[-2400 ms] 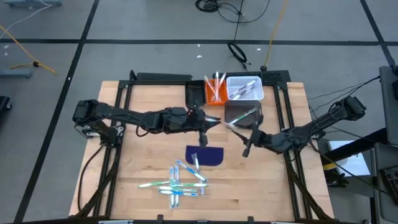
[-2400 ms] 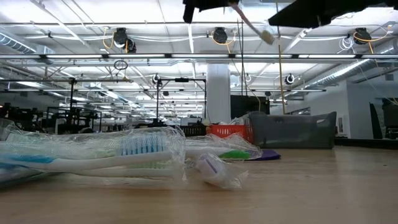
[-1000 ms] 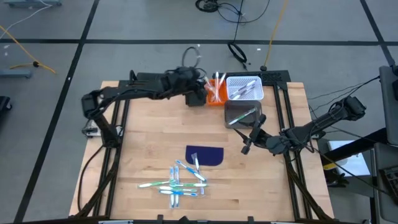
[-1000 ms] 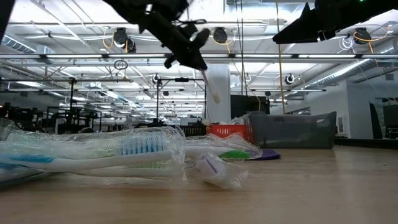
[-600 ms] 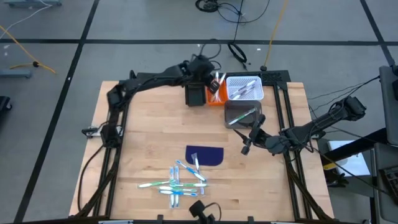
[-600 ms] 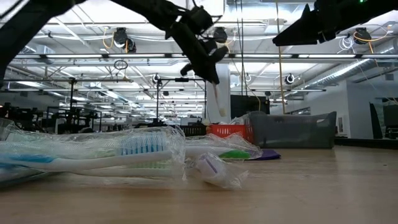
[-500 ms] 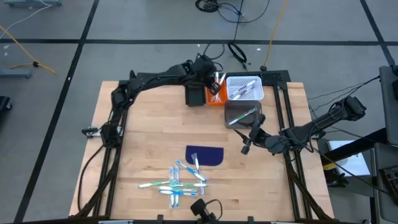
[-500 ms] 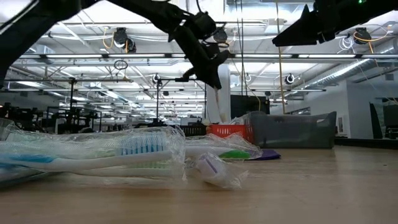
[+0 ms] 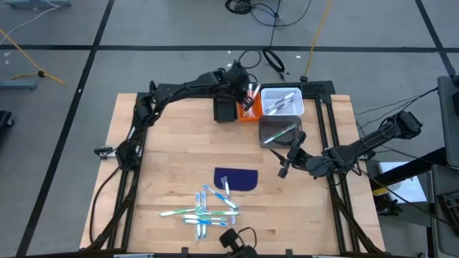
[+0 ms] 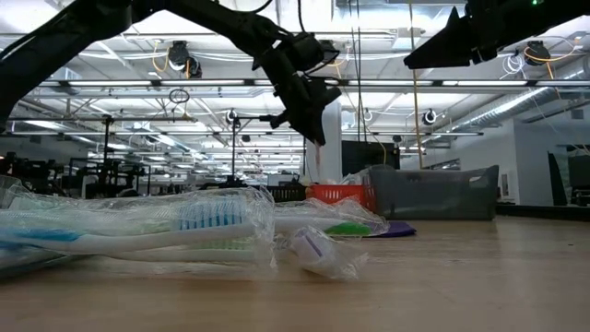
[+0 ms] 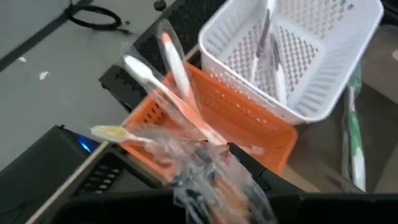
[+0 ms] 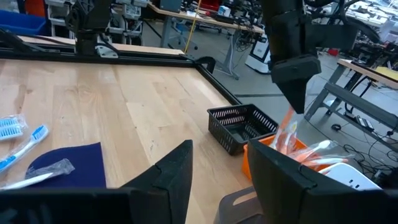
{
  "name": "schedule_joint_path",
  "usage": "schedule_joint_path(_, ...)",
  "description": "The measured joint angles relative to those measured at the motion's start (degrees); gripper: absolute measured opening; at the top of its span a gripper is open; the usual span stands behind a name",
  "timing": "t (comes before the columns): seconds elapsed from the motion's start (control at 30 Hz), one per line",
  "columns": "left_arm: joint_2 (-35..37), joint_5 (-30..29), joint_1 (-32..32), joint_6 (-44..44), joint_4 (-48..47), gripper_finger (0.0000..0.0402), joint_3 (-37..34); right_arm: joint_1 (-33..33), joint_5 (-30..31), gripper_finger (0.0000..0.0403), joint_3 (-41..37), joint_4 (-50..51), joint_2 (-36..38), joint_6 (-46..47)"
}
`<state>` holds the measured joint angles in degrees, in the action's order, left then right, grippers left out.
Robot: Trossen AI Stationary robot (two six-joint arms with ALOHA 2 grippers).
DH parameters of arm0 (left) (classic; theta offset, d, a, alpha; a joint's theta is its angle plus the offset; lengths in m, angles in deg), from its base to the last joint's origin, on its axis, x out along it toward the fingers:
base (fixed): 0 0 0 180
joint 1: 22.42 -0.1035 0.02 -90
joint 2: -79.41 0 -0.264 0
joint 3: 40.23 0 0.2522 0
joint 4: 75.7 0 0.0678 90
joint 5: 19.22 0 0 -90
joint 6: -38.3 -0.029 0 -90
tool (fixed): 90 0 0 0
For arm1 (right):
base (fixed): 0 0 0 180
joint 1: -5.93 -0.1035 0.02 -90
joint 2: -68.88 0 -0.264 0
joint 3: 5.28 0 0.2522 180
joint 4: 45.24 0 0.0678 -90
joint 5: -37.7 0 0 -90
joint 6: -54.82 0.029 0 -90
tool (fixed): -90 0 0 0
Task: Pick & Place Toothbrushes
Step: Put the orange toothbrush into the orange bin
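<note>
Left gripper [image 9: 240, 80] is clamped on a wrapped toothbrush [image 10: 316, 157] hanging over the orange bin [image 9: 248, 110], white basket [image 9: 282, 101] just beside. Right gripper [image 9: 285, 159] hovers open, empty, with the loose toothbrushes [image 9: 204, 210] right at the blue mat [image 9: 237, 179].

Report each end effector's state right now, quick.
Left end effector: shut on a wrapped toothbrush, above the orange bin.
Right end effector: open, holding nothing.

Bare table [image 9: 165, 150] lies open left of the mat [image 9: 237, 179]; my left pincer [image 9: 244, 89] crowds the orange bin [image 9: 246, 113].
</note>
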<state>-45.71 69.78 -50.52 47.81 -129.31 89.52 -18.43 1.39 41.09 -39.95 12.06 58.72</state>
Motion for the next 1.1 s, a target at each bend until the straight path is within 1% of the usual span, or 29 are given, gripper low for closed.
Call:
schedule_joint_path(0.23,0.24,2.32,-0.49,0.8,-1.06,0.001,-0.02,0.0,0.0,0.0144,0.0,0.09,0.0,0.0)
schedule_joint_path(0.53,0.02,2.49,-0.35,0.07,-3.66,0.0011,-0.04,0.99,-0.01,0.0144,-0.04,0.17,0.0,0.29)
schedule_joint_path(0.67,0.02,2.47,-0.16,0.18,-4.2,0.0028,-0.04,1.92,-0.25,0.0144,-0.04,0.17,0.0,0.35)
schedule_joint_path(0.87,0.02,2.47,0.47,-0.04,-3.28,0.0037,-0.07,3.07,-5.77,0.0144,-0.04,0.17,0.0,0.41)
schedule_joint_path(0.93,0.02,2.47,0.55,-0.46,-3.3,0.0044,-0.07,3.36,-5.97,0.0144,-0.04,0.2,0.0,0.42)
schedule_joint_path(1.03,0.02,2.16,0.55,-0.8,-3.23,0.0067,-0.07,3.72,-5.99,0.0144,-0.04,0.2,0.0,0.44)
schedule_joint_path(1.1,0.02,0.65,0.55,-0.81,-3.21,0.0089,-0.07,3.76,-5.99,0.0144,-0.04,0.29,0.0,1.03)
